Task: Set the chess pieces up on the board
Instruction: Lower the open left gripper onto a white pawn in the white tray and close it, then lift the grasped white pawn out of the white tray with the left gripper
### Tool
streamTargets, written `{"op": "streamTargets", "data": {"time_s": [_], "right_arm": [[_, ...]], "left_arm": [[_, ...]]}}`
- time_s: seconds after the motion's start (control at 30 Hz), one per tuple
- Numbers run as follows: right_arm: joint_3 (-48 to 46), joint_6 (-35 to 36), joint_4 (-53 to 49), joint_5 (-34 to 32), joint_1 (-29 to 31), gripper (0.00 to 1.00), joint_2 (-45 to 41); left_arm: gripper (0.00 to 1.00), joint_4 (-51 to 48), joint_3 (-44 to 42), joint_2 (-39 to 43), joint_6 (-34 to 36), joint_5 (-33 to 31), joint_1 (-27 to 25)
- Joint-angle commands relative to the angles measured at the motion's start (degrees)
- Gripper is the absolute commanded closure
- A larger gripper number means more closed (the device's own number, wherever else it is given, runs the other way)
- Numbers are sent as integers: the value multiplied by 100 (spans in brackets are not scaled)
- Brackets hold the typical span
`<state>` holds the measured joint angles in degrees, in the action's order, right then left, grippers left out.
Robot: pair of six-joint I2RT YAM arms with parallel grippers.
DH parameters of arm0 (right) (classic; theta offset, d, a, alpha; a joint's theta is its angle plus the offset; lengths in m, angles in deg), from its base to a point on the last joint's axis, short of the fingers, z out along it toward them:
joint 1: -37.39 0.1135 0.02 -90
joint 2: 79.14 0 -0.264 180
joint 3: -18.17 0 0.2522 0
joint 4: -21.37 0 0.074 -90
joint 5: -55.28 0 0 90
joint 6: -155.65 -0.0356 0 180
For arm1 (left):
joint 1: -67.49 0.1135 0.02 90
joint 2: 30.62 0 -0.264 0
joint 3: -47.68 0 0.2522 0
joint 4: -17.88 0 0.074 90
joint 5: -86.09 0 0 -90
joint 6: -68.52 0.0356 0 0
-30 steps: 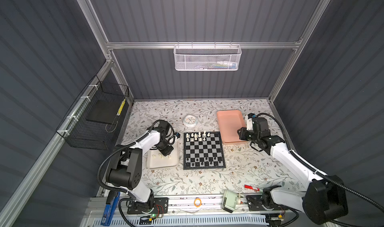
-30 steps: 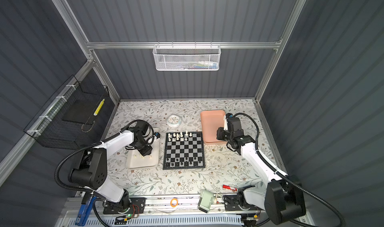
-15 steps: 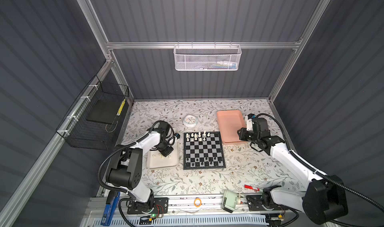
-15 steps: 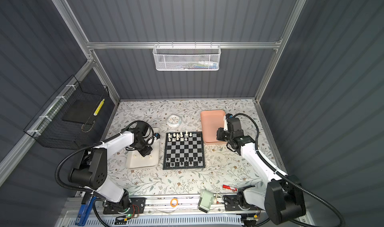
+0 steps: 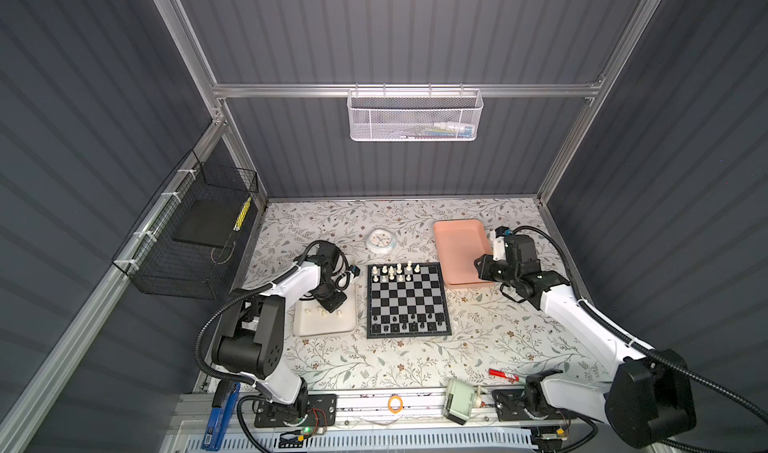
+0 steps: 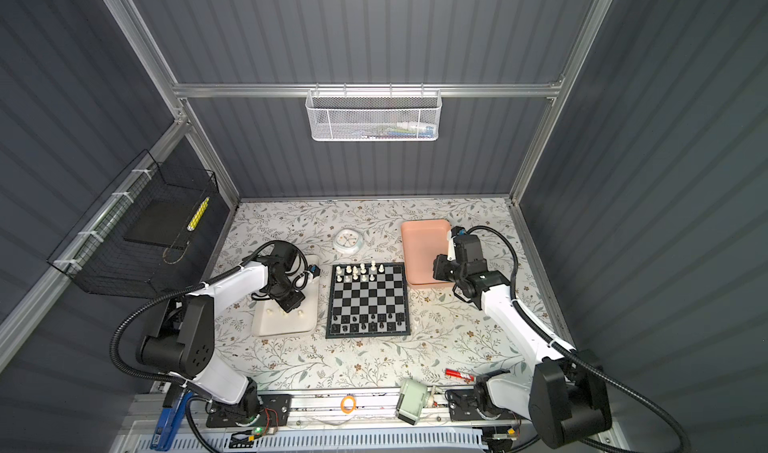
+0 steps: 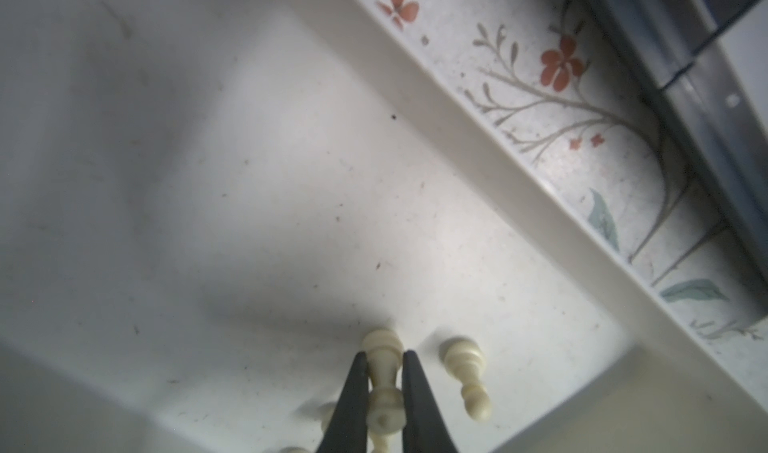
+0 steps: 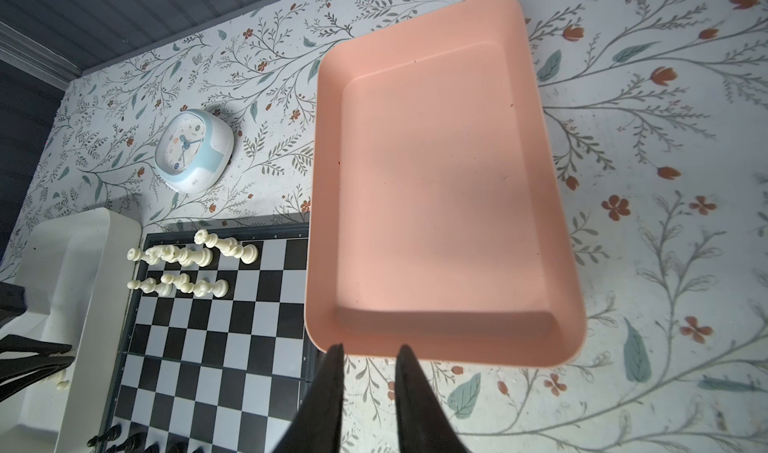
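Left wrist view has the left hand (image 7: 384, 361) pinched shut on a cream pawn (image 7: 383, 382) inside the white tray (image 7: 469, 147) beside the board (image 5: 407, 301), right hand (image 8: 368, 353) hovering slightly parted, holding nothing.

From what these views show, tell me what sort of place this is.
Probably a robot test cell, not a home: grey ribbed wall panels on an aluminium frame, and two arms bolted to a front rail.

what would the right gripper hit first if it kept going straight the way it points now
Probably the near wall of the pink tray: the right gripper points at its near rim, jaws apart and holding nothing. Its height against the rim is unclear.
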<state>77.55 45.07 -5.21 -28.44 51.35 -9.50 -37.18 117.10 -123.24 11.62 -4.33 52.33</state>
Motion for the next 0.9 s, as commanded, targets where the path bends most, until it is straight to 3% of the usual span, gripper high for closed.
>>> {"op": "streamTargets", "data": {"time_s": [0.0, 0.43, 0.87], "right_arm": [[-63, -42, 82, 71, -18, 75, 4], [-63, -34, 94, 75, -16, 75, -38], [-89, -34, 8, 46, -16, 75, -152]], "left_arm": [[88, -241, 225, 26, -51, 8, 39], [88, -666, 1010, -52, -91, 34, -37], [87, -976, 2376, -541, -186, -128, -980]]}}
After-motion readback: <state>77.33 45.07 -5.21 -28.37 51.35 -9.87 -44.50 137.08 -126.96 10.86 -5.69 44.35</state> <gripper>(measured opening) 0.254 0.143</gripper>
